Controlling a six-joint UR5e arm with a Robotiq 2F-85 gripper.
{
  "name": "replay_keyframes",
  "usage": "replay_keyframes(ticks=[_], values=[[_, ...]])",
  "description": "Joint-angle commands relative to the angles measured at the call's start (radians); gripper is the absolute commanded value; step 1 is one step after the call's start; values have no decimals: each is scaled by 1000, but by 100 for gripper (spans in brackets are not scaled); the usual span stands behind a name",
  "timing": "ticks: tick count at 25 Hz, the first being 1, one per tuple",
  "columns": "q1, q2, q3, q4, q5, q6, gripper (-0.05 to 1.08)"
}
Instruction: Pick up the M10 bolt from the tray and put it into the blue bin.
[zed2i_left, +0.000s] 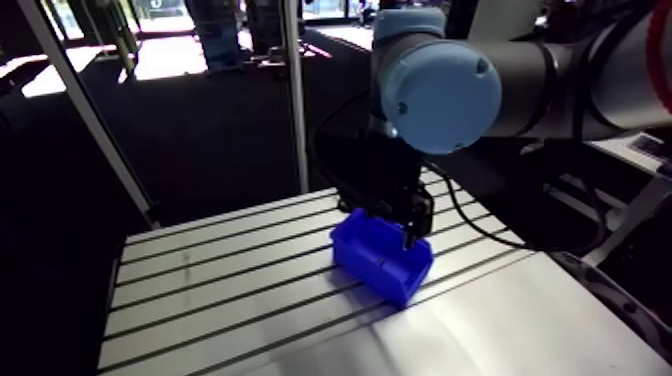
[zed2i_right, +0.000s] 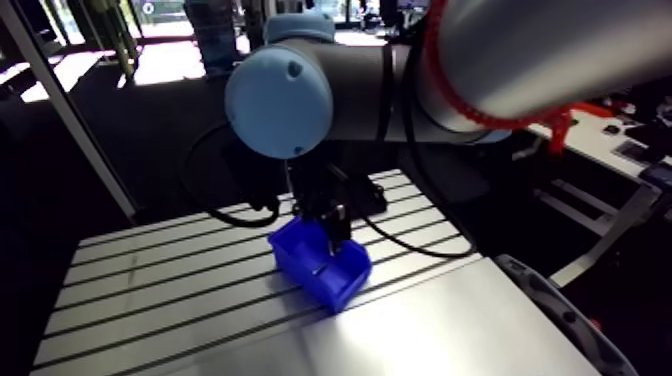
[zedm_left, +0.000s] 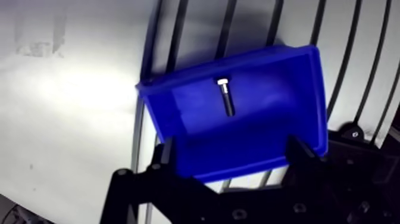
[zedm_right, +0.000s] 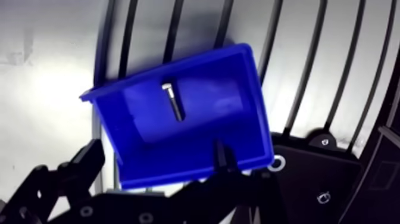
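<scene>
A blue bin (zedm_left: 262, 113) stands on the slotted aluminium table (zed2i_left: 220, 290). Inside it, on the floor near the far wall, lies a steel bolt (zedm_left: 226, 98) with its hex head pointing away from the gripper. My gripper (zedm_left: 229, 149) hovers right above the bin, its two black fingers (zedm_left: 163, 156) spread wide over the near wall with nothing between them. In the arm view the gripper (zed2i_left: 410, 225) hangs just over the bin (zed2i_left: 380, 258). The black tray shows beside the bin.
The black tray with bolts (zedm_right: 315, 173) lies on the table beside the bin. The table's smooth, unslotted part (zedm_left: 65, 101) stretches on the other side of the bin. A slanted metal post (zed2i_left: 90, 120) rises at the table's far left.
</scene>
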Motion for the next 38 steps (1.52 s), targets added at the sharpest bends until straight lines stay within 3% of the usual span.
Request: replay_keyframes(ticks=[1,4,7,16,21,26,29,32,34,38], values=[[17,-60,-53,101,-70,238,1],[45,-75,-93,179,-74,428,1],[68,-92,-139,256,-61,654,1],[86,-133,-222,373,35,1266,1],[92,-127,-300,419,57,1541,1],[135,-84,-453,494,51,1748,1],[164,-51,-555,566,57,1820,1],[196,-23,-610,591,52,1883,1],[206,-15,-650,675,43,1917,1],[209,-18,-653,693,42,1931,1]])
